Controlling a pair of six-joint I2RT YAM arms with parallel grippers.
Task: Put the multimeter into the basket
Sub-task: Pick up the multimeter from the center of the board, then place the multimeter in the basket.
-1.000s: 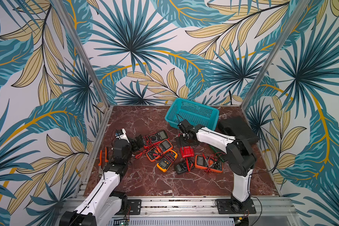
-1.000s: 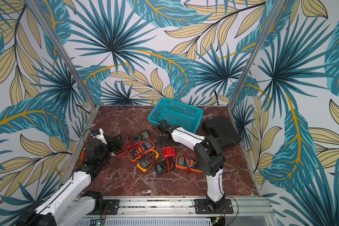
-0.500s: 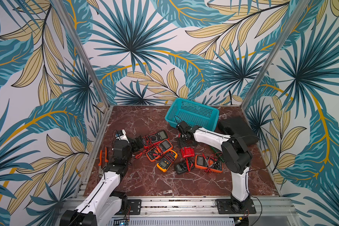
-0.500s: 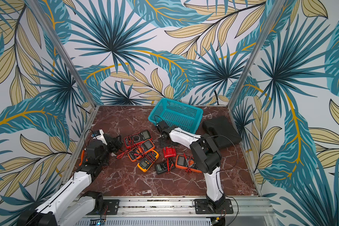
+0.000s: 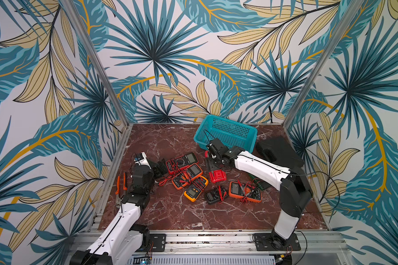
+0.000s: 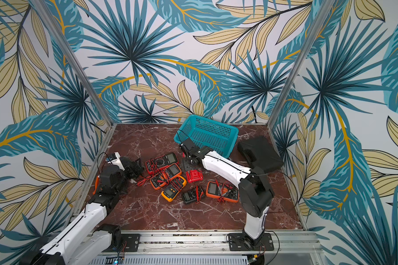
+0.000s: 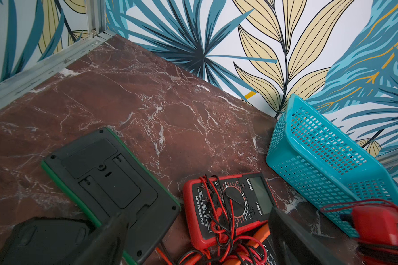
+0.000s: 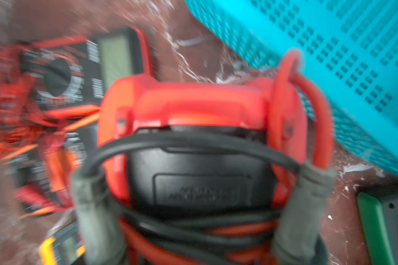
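Your right claw [image 8: 200, 181] has drawn in from wide open a second ago. Its grey padded fingers [image 8: 90, 197] now press on both flanks of the red plastic multimeter with a black back panel [image 8: 202, 128], which has black and red leads wound round its body. Count that as a grip, with a black lead pinched under the fingers. The wrist view is smeared, so the claw is probably moving. You cannot yet tell whether the multimeter has left the dark red marble tabletop [image 5: 175, 215].

Just beside the claw, toward your left arm, lies a red-cased meter with a black face and grey display [image 8: 78, 68]. Back by the wrist is a dark meter with a green edge [image 8: 377, 229].

Just beyond the fingertips stands the teal-blue perforated plastic basket [image 8: 342, 57], its near wall close to a red lead loop standing off the multimeter. Nothing shows inside it in the top views.

Well off to that claw's left, your left claw [image 5: 160, 167] hangs wide open and empty at the meter pile's edge.

Grasping looks done. What remains is lifting over the basket's wall, and that loop could snag on the way.
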